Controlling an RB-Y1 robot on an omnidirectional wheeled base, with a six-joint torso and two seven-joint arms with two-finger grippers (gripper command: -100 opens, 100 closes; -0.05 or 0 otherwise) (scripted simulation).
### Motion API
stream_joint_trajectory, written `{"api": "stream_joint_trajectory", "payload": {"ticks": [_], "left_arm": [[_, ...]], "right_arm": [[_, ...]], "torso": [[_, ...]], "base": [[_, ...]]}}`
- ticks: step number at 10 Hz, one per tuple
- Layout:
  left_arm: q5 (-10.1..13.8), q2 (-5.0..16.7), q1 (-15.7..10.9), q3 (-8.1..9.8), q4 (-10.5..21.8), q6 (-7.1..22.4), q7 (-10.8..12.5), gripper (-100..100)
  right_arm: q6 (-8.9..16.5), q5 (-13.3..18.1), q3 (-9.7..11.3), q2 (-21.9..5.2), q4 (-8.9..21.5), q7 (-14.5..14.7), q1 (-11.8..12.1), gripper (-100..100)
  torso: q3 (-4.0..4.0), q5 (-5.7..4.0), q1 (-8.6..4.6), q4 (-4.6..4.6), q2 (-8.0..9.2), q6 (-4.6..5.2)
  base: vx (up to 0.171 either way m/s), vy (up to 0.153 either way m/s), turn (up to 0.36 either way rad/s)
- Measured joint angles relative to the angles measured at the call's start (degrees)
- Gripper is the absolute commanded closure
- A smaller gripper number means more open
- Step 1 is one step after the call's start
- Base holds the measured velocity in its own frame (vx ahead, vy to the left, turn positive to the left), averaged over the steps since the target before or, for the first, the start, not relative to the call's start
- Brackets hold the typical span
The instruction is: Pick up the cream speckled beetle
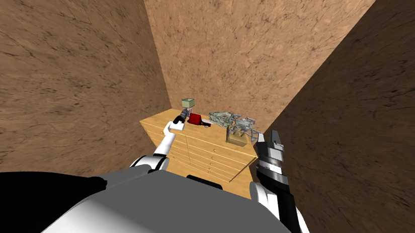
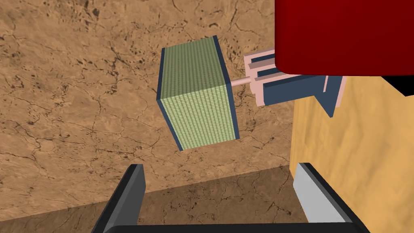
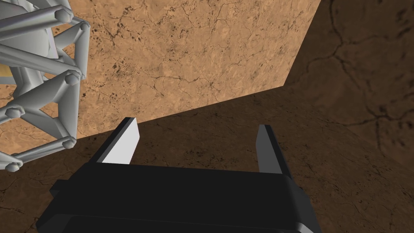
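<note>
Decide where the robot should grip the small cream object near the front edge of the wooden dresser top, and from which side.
Probably across the low body of the cream object, coming down from above and the front. It lies squat at the dresser top's front edge, and a grey lattice frame stands close behind it, blocking the rear. The open right gripper is nearest.
</note>
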Motion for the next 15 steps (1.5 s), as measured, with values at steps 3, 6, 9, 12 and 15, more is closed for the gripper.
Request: {"api": "stream_joint_trajectory", "payload": {"ticks": [3,6,9,12,15], "left_arm": [[0.21,0.18,-3.31,0.39,4.23,2.92,0.66,-100],[0.06,0.01,-8.3,1.13,9.78,6.88,1.73,-100],[0.3,0.02,-11.9,1.51,14.47,10.65,2.66,-100],[0.45,-0.04,-14.85,1.76,17.85,14.12,3.41,-100],[0.85,0.19,-18.9,2.07,22.33,17.7,4.3,-100]], "right_arm": [[0.0,0.0,0.0,0.0,0.0,0.0,0.0,0],[0.0,0.0,0.0,0.0,0.0,0.0,0.0,0],[0.0,0.0,0.0,0.0,0.0,0.0,0.0,0],[0.0,0.0,0.0,0.0,0.0,0.0,0.0,0],[0.0,0.0,0.0,0.0,0.0,0.0,0.0,0]], "torso": [[0.01,0.01,0.05,0.0,0.02,-0.01],[-0.02,-0.01,-0.05,-0.01,-0.04,-0.01],[0.0,0.0,-0.01,-0.01,0.0,-0.01],[0.02,0.03,0.11,0.0,0.04,-0.02],[0.0,0.0,-0.01,0.0,0.01,-0.01]], "base": [[0.011,-0.046,0.025],[0.024,-0.055,0.015],[0.017,-0.055,0.014],[0.01,-0.031,0.007],[0.017,-0.049,0.012]]}}
